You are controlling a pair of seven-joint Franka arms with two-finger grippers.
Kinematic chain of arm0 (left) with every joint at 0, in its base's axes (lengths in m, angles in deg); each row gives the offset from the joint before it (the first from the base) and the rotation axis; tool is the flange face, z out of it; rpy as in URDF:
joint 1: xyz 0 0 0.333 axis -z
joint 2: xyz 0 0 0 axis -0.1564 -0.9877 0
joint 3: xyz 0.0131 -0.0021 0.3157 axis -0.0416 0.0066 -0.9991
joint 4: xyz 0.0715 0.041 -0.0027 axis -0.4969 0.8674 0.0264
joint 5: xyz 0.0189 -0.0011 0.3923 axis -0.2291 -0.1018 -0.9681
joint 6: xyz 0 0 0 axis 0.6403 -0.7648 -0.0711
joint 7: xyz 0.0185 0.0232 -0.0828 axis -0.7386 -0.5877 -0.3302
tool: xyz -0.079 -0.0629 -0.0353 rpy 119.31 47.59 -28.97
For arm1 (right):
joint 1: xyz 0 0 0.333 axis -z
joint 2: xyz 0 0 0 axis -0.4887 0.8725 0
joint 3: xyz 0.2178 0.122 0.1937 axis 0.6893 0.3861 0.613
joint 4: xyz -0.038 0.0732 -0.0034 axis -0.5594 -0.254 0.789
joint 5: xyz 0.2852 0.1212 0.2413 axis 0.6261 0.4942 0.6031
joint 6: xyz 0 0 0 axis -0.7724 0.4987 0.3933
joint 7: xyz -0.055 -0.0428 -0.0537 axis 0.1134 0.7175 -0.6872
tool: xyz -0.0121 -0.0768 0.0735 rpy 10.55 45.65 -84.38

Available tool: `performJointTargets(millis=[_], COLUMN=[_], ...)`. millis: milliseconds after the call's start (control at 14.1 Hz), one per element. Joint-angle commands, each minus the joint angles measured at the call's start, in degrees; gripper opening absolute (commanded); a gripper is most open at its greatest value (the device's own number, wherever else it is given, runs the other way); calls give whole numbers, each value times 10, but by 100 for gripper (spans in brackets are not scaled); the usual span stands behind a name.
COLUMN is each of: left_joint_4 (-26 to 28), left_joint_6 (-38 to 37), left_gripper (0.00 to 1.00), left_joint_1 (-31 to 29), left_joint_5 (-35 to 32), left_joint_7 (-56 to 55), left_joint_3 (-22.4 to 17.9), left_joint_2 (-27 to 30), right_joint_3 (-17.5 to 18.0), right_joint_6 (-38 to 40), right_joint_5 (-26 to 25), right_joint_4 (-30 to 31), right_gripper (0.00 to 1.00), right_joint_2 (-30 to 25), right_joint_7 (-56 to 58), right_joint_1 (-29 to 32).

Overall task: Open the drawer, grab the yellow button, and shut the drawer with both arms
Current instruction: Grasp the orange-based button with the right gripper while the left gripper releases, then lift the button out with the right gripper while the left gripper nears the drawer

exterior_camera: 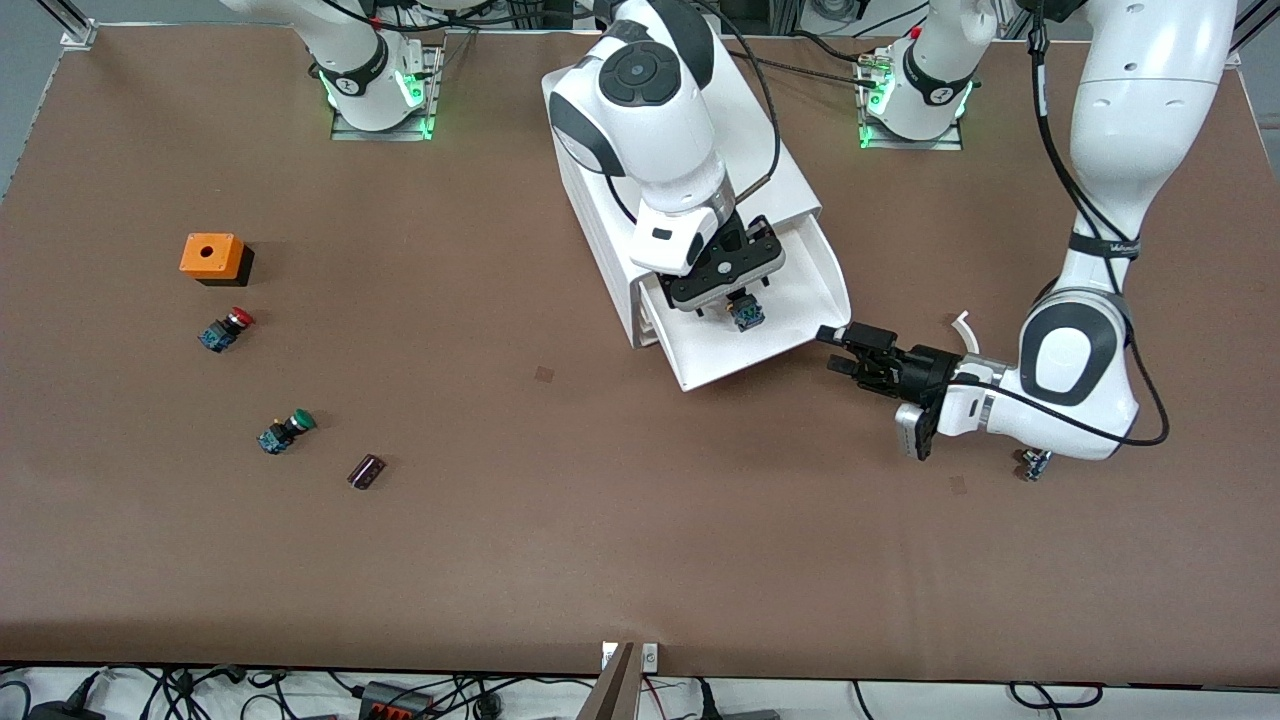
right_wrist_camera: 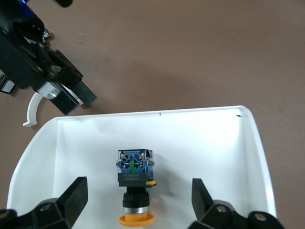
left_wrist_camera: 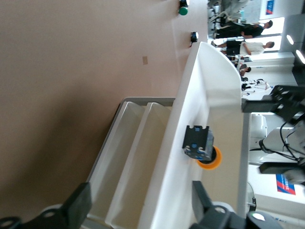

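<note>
The white cabinet [exterior_camera: 598, 235] stands mid-table with one drawer [exterior_camera: 715, 358] pulled out toward the front camera. The orange-capped button [exterior_camera: 747, 316] lies on its side in the drawer, and also shows in the right wrist view [right_wrist_camera: 135, 177] and the left wrist view [left_wrist_camera: 200, 147]. My right gripper [exterior_camera: 735, 300] hangs open just above it [right_wrist_camera: 138, 193], one finger on each side, not touching. My left gripper [exterior_camera: 838, 347] is open and well above the table, at the drawer's front corner toward the left arm's end. In its wrist view the drawer's front wall [left_wrist_camera: 181, 157] lies between its fingers [left_wrist_camera: 141, 200].
An orange box [exterior_camera: 212, 257], a red-capped button [exterior_camera: 226, 329], a green-capped button [exterior_camera: 285, 431] and a small dark block [exterior_camera: 366, 471] lie toward the right arm's end. A white curved scrap [exterior_camera: 964, 330] and a small part [exterior_camera: 1033, 464] lie by the left arm.
</note>
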Motion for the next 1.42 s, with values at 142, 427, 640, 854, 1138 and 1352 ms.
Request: performJointTargets(millis=[142, 427, 640, 854, 1138, 1352], left_joint_4=[-52, -95, -97, -98, -138, -140], left_joint_6=[-11, -13, -12, -8, -10, -10], left_gripper=[100, 100, 100, 100, 100, 100], left_joint_1=[2, 7, 21, 35, 44, 49], left_joint_5=[-144, -286, -391, -454, -502, -505], left_joint_7=[-109, -196, -240, -245, -252, -294], left_joint_3=[-2, 5, 12, 12, 10, 8], left_joint_2=[49, 77, 101, 115, 114, 114], right_joint_3=[-4, -4, -3, -3, -2, -2], right_joint_6=[-32, -66, -65, -65, -61, -52], right_joint_5=[-8, -8, -7, -7, -4, -3], right_joint_4=[-24, -24, -23, -23, -23, -23], right_gripper=[88, 74, 73, 70, 66, 60], right_joint_2=[32, 46, 53, 60, 62, 59], right_joint_7=[-15, -15, -14, -13, -13, -13], right_joint_1=[-7, -7, -8, -11, -14, -14])
